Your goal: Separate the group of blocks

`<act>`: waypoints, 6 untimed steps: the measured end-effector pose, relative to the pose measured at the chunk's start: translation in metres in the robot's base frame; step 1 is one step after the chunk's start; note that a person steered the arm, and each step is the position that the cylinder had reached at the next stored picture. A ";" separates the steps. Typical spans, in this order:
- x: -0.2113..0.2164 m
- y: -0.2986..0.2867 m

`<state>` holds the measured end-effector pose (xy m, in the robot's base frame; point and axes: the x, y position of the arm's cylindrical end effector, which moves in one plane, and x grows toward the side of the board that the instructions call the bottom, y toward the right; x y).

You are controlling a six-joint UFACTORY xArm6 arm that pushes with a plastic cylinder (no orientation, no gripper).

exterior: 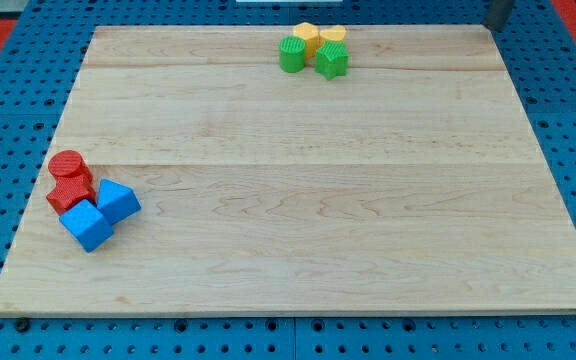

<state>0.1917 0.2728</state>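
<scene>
Two groups of blocks lie on the wooden board [298, 200]. At the view's top centre, a green cylinder [292, 55], a green star-like block [331, 61] and two yellow blocks [307, 37] [332, 38] touch each other. At the view's left, a red cylinder [68, 166], a red ridged block [70, 192], a blue wedge-like block [118, 201] and a blue cube [87, 225] are packed together. My tip [491, 25] shows as a dark rod end at the board's top right corner, far from both groups and touching no block.
The board rests on a blue pegboard surface [8, 120] that surrounds it on all sides. Red areas show at the view's top left and top right corners.
</scene>
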 end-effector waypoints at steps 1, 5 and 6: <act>0.000 -0.058; 0.046 -0.244; 0.012 -0.198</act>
